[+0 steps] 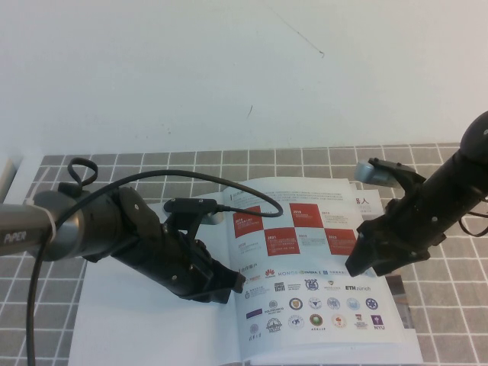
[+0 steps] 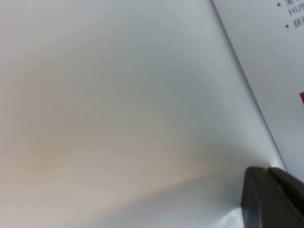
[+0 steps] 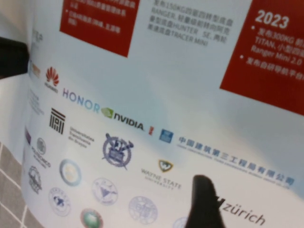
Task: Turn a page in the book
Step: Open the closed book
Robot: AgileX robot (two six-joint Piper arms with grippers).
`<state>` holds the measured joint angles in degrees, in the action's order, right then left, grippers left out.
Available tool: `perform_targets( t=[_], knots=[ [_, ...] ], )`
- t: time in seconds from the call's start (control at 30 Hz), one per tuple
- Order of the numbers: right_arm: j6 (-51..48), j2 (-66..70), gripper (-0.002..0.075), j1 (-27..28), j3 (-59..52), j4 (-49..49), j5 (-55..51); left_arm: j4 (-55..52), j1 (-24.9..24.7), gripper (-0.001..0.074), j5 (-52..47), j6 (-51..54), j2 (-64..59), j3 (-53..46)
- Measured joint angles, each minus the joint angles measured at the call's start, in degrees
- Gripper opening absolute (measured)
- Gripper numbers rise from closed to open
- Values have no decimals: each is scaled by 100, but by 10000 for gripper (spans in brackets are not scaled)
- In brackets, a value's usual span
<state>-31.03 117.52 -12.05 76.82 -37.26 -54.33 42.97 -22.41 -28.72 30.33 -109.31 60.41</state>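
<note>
One page (image 1: 305, 259) shows on the right half of the open book (image 1: 152, 328), which lies flat near the front edge of the desk (image 1: 450, 320), about in the middle. The page has red and white squares up top, with about four red ones that can be seen, and three rows of small round and coloured logos under them. The other half of the book, toward the left side of the desk, is plain white. There are two hands. The left hand (image 1: 229, 284) is low on the middle fold of the book, at the inner edge of the page. In the left wrist view its dark fingertips (image 2: 273, 197) are pressed close together right on the fold, and I cannot tell if any paper is pinched between them. The right hand (image 1: 357, 267) is over the right part of the page, near the red squares, and one dark fingertip (image 3: 204, 202) shows above the logos. The right hand is wide open. The desk is covered in grey tiles with white lines.
</note>
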Motion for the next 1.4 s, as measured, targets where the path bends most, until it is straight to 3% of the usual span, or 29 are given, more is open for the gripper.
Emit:
perform_targets(
  t=[0.47, 0.9, 1.4],
  knots=[
    [197, 28, 448, 0, 0, 508, 118, 0, -9, -4, 0, 38, 0, 0],
    [-403, 185, 449, 8, 0, -419, -136, -13, -9, -4, 10, 41, 0, 0],
    [-425, -130, 448, 8, 0, -511, -358, 23, -9, -4, 10, 77, 0, 0]
  ],
)
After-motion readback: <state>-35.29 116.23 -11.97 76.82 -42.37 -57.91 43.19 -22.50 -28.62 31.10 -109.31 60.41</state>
